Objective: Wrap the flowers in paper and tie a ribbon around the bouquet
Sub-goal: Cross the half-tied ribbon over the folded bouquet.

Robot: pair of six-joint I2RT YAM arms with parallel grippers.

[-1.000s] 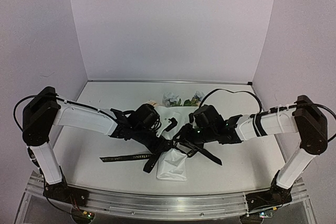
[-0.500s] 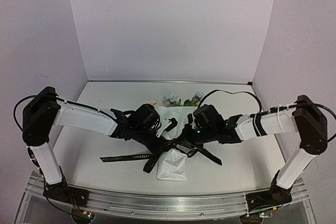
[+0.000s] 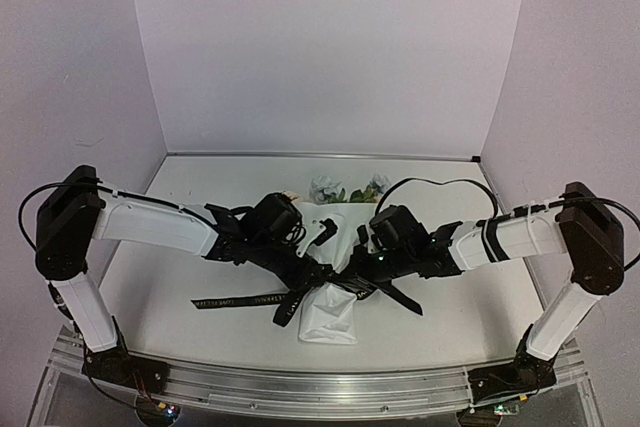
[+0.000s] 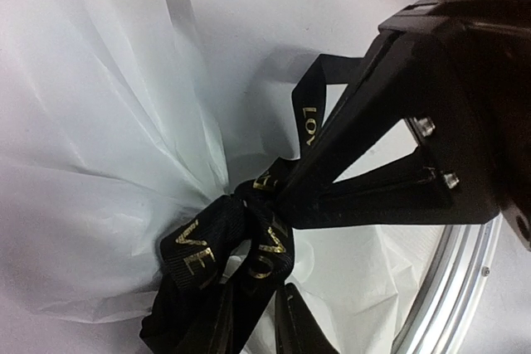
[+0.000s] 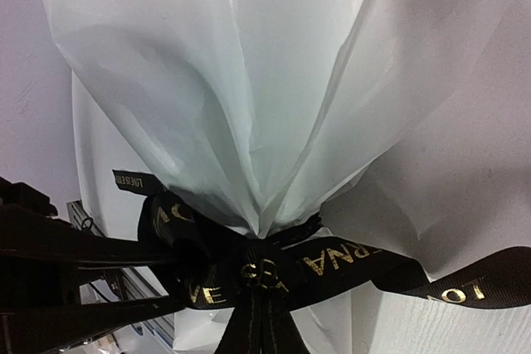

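Tying is the job right now. The bouquet (image 3: 330, 319) lies flat in the middle of the table (image 3: 150, 287). The black ribbon (image 5: 332, 263) is bunched in a knot round its pinched middle. The right gripper (image 4: 286, 198) is clamped tight on the ribbon, right at the knot. I cannot tell if the left gripper (image 3: 316, 273) is gripping or loose. Next, I think, the knot needs pulling snug without tearing the thin paper (image 5: 249, 80). The bouquet's long way runs from the near edge to the back wall (image 3: 320, 47), with the flowers (image 3: 325, 187) pointing far.
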